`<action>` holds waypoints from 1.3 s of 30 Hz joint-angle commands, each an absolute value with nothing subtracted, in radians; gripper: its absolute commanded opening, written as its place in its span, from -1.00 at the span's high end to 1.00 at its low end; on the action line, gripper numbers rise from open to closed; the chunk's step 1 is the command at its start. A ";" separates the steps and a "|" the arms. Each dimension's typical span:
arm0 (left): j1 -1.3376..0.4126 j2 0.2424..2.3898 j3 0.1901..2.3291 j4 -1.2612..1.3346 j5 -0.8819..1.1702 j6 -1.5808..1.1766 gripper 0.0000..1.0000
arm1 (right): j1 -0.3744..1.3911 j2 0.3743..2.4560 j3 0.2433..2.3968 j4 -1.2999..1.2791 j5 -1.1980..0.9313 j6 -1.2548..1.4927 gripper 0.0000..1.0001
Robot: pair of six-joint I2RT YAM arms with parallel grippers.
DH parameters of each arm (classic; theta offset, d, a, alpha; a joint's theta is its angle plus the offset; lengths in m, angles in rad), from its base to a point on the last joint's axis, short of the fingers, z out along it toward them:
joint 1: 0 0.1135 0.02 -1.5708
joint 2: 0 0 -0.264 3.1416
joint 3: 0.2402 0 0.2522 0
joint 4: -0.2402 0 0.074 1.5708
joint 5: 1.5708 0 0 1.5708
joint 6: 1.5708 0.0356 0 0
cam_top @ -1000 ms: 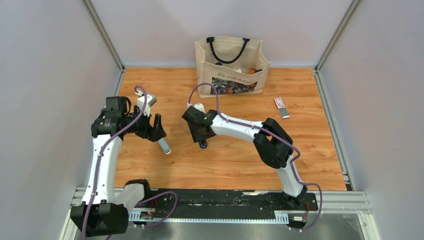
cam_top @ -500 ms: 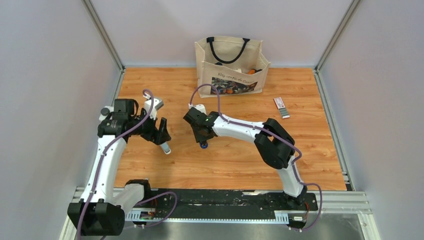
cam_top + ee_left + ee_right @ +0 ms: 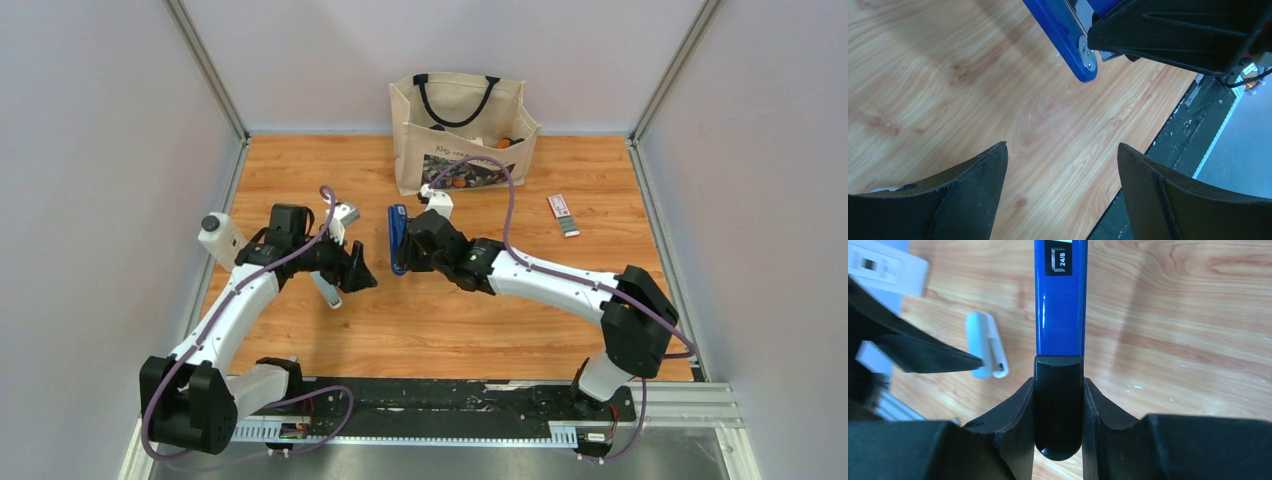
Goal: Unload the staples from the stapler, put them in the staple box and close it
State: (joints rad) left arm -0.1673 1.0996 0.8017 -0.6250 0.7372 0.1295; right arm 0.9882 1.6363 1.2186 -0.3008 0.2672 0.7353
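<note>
The blue stapler [image 3: 397, 234] hangs above the table near the middle, my right gripper [image 3: 408, 256] shut on its black rear end. In the right wrist view the black end [image 3: 1058, 405] sits tight between both fingers and the blue bar [image 3: 1060, 305] points away, marked 24/8. My left gripper [image 3: 362, 277] stands open just left of it, nothing between its fingers [image 3: 973, 190]. In the left wrist view the stapler's blue tip [image 3: 1063, 35] lies ahead of the open gripper [image 3: 1062, 147]. No staples show at the stapler.
A white-grey stick tool [image 3: 326, 290] lies on the wood below the left gripper, also in the right wrist view [image 3: 987, 351]. A canvas tote bag [image 3: 462, 135] stands at the back. A small white-and-red box [image 3: 563, 214] lies at the right.
My right gripper has shut on the stapler and lifted it off the table. The left gripper has moved right, closer to the stapler, still open.
</note>
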 commanded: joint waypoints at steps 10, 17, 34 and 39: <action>-0.206 1.146 0.761 -0.428 0.911 0.149 -0.79 | 0.997 1.522 1.078 0.074 0.233 0.980 0.95; -0.207 1.184 0.768 -0.468 0.897 0.222 -0.81 | 1.005 1.569 1.118 0.101 0.204 0.991 0.96; -0.210 1.244 0.813 -0.480 0.836 0.342 -0.13 | 1.012 1.569 1.095 0.202 0.123 1.060 0.97; -0.210 1.247 0.836 -0.520 0.833 0.379 0.27 | 1.011 1.585 1.085 0.221 0.081 1.084 0.97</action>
